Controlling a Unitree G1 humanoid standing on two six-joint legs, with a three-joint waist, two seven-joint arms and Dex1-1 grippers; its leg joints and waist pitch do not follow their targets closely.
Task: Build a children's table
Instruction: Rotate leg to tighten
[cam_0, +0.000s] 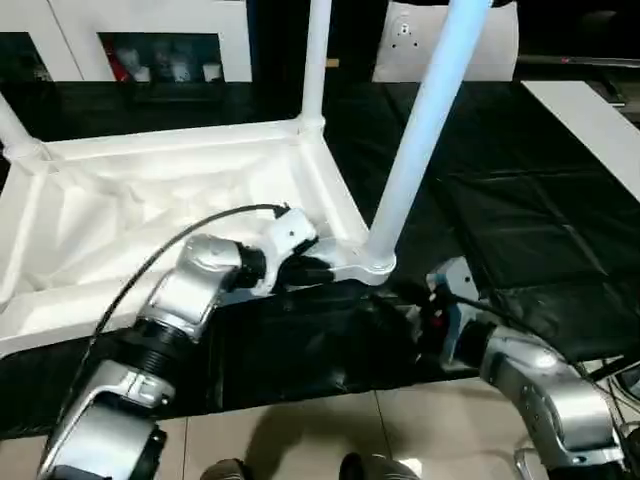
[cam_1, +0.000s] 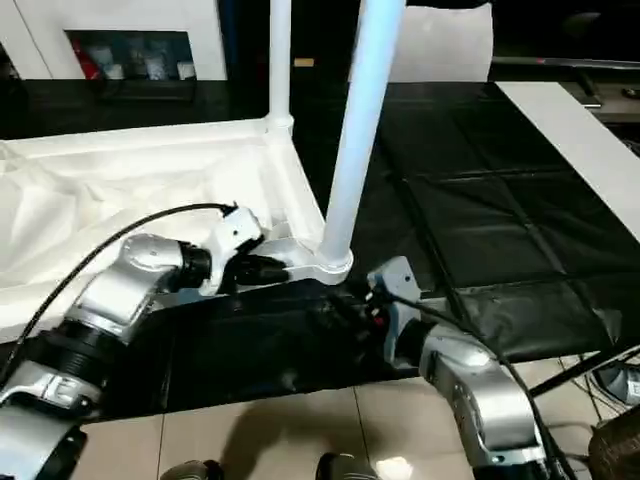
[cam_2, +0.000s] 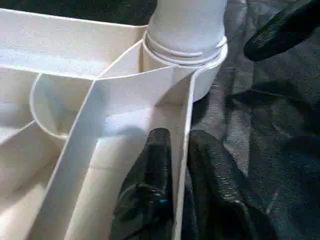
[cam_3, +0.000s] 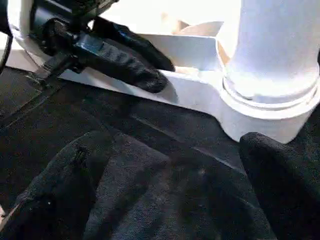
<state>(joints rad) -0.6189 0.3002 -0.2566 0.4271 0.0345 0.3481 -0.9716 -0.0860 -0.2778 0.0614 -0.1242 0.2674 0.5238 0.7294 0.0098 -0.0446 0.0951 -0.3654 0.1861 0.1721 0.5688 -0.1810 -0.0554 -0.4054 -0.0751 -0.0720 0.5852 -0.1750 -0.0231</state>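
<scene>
The children's table lies upside down on a black mat, its ribbed white top (cam_0: 130, 215) facing up. One white leg (cam_0: 420, 130) stands in the near right corner socket (cam_0: 372, 265). A second leg (cam_0: 316, 60) rises from the far right corner, and a third (cam_0: 12, 130) from the far left. My left gripper (cam_0: 318, 268) sits on the near rim just left of that socket. Its fingers (cam_2: 156, 170) straddle the thin rim wall (cam_2: 184, 125), one inside and one outside, shut on it. My right gripper (cam_3: 165, 200) stands wide open just in front of the socket (cam_3: 260, 120), touching nothing.
The black mat (cam_0: 520, 220) runs on to the right of the table. Its front edge meets pale floor tiles (cam_0: 330, 430) by my feet. A white board (cam_0: 590, 120) lies at the far right, with white cabinets (cam_0: 150, 40) behind. A black cable (cam_0: 180, 235) arcs over my left forearm.
</scene>
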